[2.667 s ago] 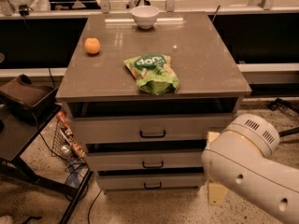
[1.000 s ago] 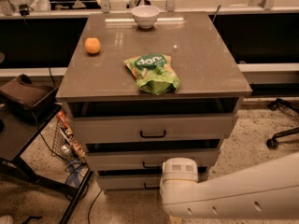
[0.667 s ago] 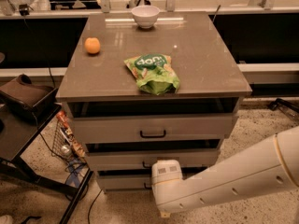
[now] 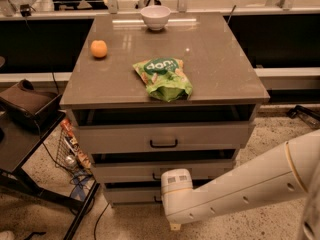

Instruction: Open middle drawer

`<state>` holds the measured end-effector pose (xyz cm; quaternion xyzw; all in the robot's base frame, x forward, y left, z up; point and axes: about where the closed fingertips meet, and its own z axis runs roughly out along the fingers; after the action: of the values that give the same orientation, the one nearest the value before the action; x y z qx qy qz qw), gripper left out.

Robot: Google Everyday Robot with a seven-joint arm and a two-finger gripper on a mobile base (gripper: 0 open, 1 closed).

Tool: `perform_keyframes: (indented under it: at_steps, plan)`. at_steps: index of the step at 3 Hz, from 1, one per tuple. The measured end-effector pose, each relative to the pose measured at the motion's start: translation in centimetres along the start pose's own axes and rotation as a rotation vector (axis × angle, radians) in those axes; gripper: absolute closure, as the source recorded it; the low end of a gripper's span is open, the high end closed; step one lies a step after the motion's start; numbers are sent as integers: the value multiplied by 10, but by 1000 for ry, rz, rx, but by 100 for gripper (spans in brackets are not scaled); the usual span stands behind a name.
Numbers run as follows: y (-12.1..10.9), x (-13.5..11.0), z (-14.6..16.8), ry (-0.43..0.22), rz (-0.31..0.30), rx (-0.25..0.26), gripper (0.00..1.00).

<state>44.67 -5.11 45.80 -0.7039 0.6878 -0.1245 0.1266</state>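
A grey table with three stacked drawers fills the middle of the camera view. On the table's top, a white bowl stands at the far edge, an orange lies toward the far left corner, and a green snack bag lies near the front edge. In the table's front, the middle drawer sits between the top drawer and the bottom drawer, with a dark gap above its front. The white arm reaches in from the table's lower right. The gripper is at the centre of the middle drawer's front, covering most of its black handle; whether it is spread or pressed together cannot be told.
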Motion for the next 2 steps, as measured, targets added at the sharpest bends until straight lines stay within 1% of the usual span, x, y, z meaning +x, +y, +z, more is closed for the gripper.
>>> perform_keyframes:
  at_steps: [1, 2]
  plan:
    - [-5, -6, 29, -6, 22, -21, 0]
    - [-3, -9, 56, -25, 41, -55, 0]
